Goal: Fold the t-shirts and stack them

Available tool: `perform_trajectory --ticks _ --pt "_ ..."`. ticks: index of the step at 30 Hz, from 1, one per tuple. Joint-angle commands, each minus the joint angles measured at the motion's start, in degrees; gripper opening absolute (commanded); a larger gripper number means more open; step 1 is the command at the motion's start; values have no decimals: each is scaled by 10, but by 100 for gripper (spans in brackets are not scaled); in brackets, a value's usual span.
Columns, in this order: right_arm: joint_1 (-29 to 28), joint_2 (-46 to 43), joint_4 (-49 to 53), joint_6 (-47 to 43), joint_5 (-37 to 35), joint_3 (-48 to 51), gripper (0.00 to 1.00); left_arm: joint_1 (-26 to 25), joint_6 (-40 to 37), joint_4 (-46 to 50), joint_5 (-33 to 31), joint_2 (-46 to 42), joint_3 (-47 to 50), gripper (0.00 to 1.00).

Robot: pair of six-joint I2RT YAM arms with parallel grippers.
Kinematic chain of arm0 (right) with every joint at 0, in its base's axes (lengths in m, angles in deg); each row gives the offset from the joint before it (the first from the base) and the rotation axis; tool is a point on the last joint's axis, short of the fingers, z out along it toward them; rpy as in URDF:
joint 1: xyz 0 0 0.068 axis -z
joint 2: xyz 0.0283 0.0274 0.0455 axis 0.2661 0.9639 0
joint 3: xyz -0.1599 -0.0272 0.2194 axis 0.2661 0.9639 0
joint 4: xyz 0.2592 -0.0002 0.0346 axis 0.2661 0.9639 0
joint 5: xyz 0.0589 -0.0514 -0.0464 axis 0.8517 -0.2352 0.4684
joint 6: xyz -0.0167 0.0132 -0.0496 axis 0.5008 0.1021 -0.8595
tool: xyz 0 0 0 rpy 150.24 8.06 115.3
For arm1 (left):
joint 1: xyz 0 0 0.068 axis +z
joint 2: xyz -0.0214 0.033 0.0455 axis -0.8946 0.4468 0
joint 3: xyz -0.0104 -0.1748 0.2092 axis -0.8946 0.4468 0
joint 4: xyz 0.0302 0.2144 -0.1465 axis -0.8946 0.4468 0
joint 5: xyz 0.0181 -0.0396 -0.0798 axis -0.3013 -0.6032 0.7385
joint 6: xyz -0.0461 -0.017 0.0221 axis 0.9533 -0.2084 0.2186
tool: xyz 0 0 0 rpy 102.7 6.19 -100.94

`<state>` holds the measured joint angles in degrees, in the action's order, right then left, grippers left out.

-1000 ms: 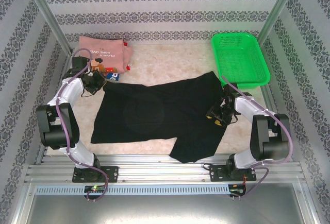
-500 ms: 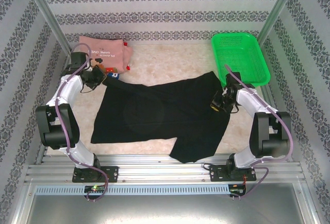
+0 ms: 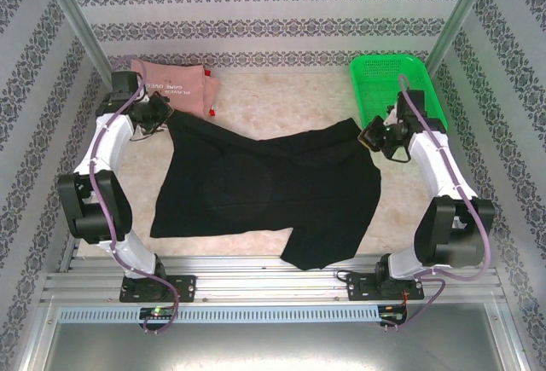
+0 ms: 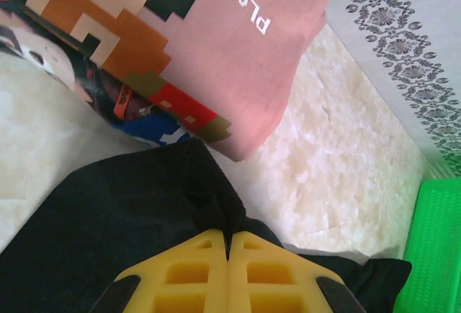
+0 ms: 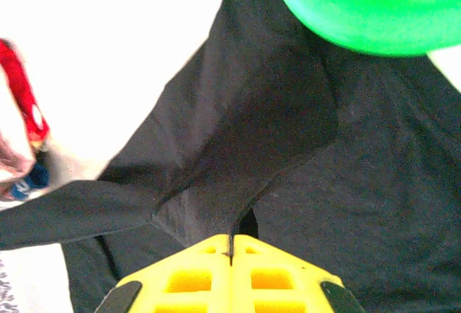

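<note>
black t-shirt (image 3: pixel 273 188), far corners pinched in left gripper (image 4: pixel 228 237), right gripper (image 5: pixel 230 241)

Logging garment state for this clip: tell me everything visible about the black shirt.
The black shirt is large, plain, matte soft cloth. It is spread mostly flat across the middle of the table, with a flap jutting out at its near right. Its two far corners are pinched: one in the shut left gripper near the pink shirt, the other in the shut right gripper beside the basket. The cloth bunches into folds at both pinches. No print shows.
</note>
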<state>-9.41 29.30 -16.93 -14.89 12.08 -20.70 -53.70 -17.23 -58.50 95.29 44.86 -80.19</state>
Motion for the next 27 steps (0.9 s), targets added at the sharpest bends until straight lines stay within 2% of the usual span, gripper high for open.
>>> perform_trajectory --ticks 1,6,13,27 --pt "27 21 -3 -12 29 -59 0 2 -25 23 5 24 -41 0" --pt "42 54 1 -16 49 -136 0 4 -42 42 14 61 -86 0" --pt "48 86 -16 -2 65 -191 0 8 -60 55 -2 77 -101 0" --pt "53 142 -20 -2 92 -225 0 25 -135 92 -50 78 -161 0"
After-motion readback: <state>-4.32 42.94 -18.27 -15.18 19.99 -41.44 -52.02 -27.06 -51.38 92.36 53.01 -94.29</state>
